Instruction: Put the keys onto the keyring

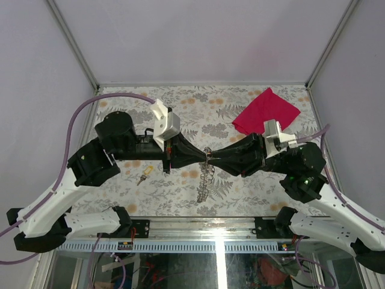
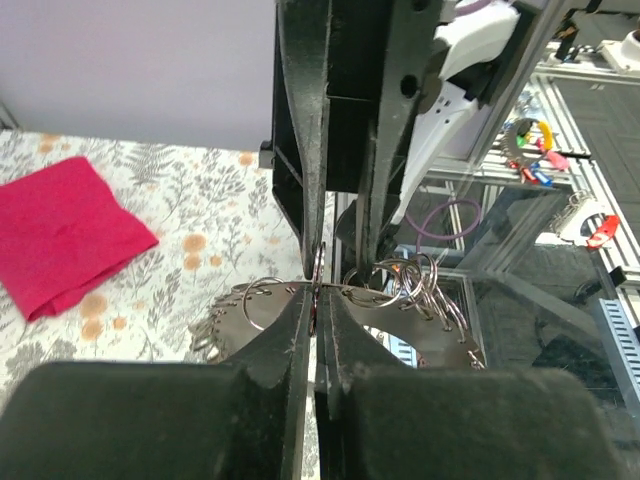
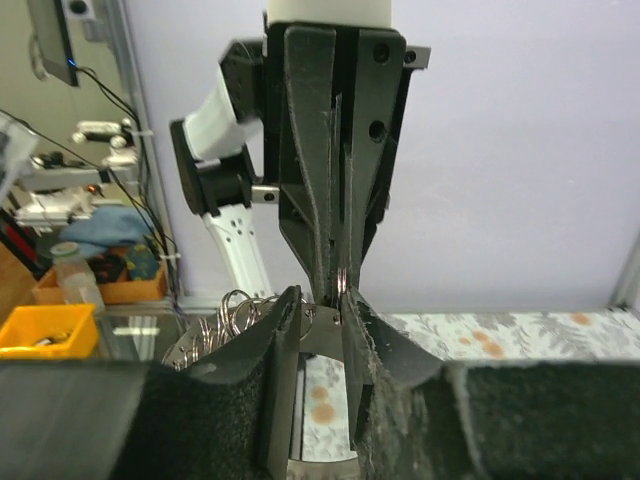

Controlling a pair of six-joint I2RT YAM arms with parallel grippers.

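L gripper (image 2: 313, 318) pinched shut on keyring (image 2: 318, 262), R gripper (image 3: 320, 310) tip-to-tip w/ it, jaws narrowly apart, yellow key (image 1: 144, 176) lying on table (image 1: 240, 186), left of grippers

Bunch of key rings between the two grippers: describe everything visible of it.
The bunch of key rings is many thin silvery wire loops, metal by their shine, linked into a dangling string. It hangs over the floral table; whether its end rests there is unclear. The left gripper is shut on a top ring; the right gripper has its jaws parted beside it.
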